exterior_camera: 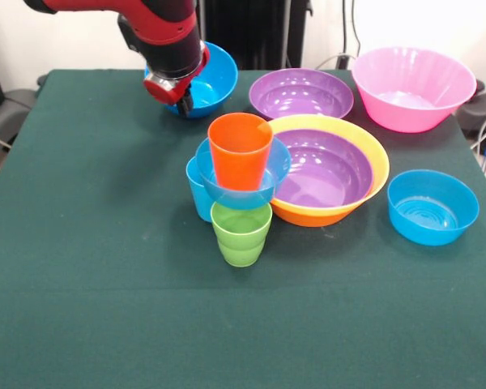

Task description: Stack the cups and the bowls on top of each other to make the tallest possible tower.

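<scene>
A tower stands mid-table. Its base is the green cup (241, 235), with a small blue bowl (263, 185) on it and the orange cup (240, 150) upright in that bowl. The light blue cup (198, 194) stands just left of it, partly behind the bowl. To the right, a purple bowl (324, 166) is nested in the orange-yellow bowl (373, 182). My gripper (181, 96) hangs at the back left over the left rim of another blue bowl (217, 74). Whether it holds that bowl is hidden.
A second purple bowl (301, 93) sits at the back centre and the pink bowl (413, 85) at the back right. A third blue bowl (433, 207) rests at the right. The green tabletop (89, 267) stretches across the left and the front.
</scene>
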